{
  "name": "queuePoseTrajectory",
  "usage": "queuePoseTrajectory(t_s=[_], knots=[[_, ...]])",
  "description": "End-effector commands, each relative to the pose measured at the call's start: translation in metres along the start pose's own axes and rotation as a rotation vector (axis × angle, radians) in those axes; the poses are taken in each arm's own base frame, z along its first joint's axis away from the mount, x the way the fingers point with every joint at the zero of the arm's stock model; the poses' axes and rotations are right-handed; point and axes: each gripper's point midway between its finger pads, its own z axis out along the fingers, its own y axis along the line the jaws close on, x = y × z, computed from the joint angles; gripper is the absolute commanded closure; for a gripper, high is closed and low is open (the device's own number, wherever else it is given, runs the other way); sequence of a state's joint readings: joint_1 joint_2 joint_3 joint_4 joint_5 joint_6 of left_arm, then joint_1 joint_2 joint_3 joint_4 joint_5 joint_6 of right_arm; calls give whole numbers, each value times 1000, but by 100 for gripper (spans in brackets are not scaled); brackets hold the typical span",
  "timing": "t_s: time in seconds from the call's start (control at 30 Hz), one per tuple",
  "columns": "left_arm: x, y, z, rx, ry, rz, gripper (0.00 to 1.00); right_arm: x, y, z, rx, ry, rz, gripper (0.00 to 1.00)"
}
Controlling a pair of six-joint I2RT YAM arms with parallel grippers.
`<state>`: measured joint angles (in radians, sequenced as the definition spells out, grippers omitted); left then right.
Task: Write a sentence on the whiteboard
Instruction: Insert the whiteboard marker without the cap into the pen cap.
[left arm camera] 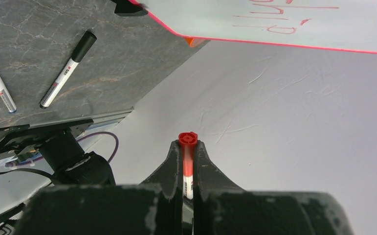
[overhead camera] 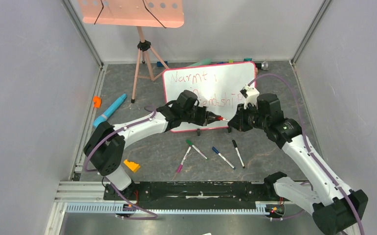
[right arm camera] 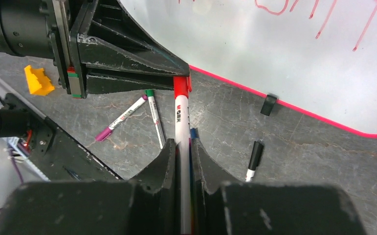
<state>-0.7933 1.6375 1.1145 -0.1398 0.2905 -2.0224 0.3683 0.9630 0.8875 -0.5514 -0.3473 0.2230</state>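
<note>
**2 grippers, 1 red marker, at the foot of the board**

The left gripper is pinched tight on the marker's red cap. The right gripper is clamped just as narrowly on the white barrel of the same red marker. The 2 sets of fingers meet at the cap, well above the table and just in front of the whiteboard. The board stands propped at the back centre with the sentence in red across its upper half.

With words already up there, I'd say the cap is being pressed on, though a pull-off would look much the same. Either way, the barrel and cap want to stay in 1 straight line. The force should run along that line with no sideways lever, and both grips need to be firm enough that nothing slips. It should all stay clear of the board's face so the writing isn't smeared.

From above you get the layout, with the left arm covering the start of the lower line, but the marker is only a red speck. The right wrist view shows the barrel running up to the left fingertips, with a green marker, a purple marker and a black marker lying beyond. The left wrist view shows the cap nearly end-on and no right gripper at all.
</note>
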Motion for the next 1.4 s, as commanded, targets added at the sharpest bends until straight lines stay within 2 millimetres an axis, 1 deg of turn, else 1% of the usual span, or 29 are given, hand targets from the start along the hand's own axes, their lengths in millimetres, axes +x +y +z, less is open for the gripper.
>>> queuePoseTrajectory(t_s=[0.0,0.07,0.13,0.17,0.27,0.33,0.4,0.47,0.57,0.67,0.73,0.83,0.9,1.0,1.1,1.13,1.17,1.2,1.27,1.33,1.37], knots=[[55,-20,-13,46,174,85,98,-26,-9,1,157,-53,-90,100],[65,-24,-11,51,198,93,98,-23,-2,6,179,-13,-121,100],[73,-23,-9,54,220,94,98,-19,2,13,196,34,-132,100],[77,-21,-8,52,233,92,98,-17,0,14,223,47,-131,100],[83,-5,-1,23,279,88,98,-8,-4,15,259,86,-120,100],[82,14,4,-21,305,87,98,3,-7,15,266,127,-113,100],[76,38,7,-73,302,73,98,24,-10,14,267,213,-107,100],[73,53,6,-101,295,62,98,40,-11,12,262,273,-102,100],[78,68,4,-129,295,65,98,51,-11,6,256,296,-95,100],[79,86,6,-159,280,58,98,60,-6,3,229,328,-81,100],[81,95,9,-161,280,51,98,64,-4,3,223,339,-79,100],[81,103,16,-159,270,30,98,72,-3,7,223,361,-70,100],[79,112,22,-184,261,14,98,83,-6,13,232,395,-69,100],[77,118,29,-200,244,11,98,102,-13,22,261,429,-62,100],[71,128,37,-251,212,29,97,123,-17,32,268,447,-36,100],[69,133,38,-277,204,33,97,128,-22,34,292,448,-32,100],[68,135,40,-289,201,41,96,135,-26,36,308,456,-28,100],[63,143,40,-324,180,42,94,143,-31,38,328,473,-29,100],[61,151,39,-365,173,59,86,158,-41,39,368,514,-35,100],[63,152,36,-382,174,84,74,167,-48,40,402,550,-44,100],[63,152,33,-389,172,92,68,168,-49,40,407,555,-48,100]])
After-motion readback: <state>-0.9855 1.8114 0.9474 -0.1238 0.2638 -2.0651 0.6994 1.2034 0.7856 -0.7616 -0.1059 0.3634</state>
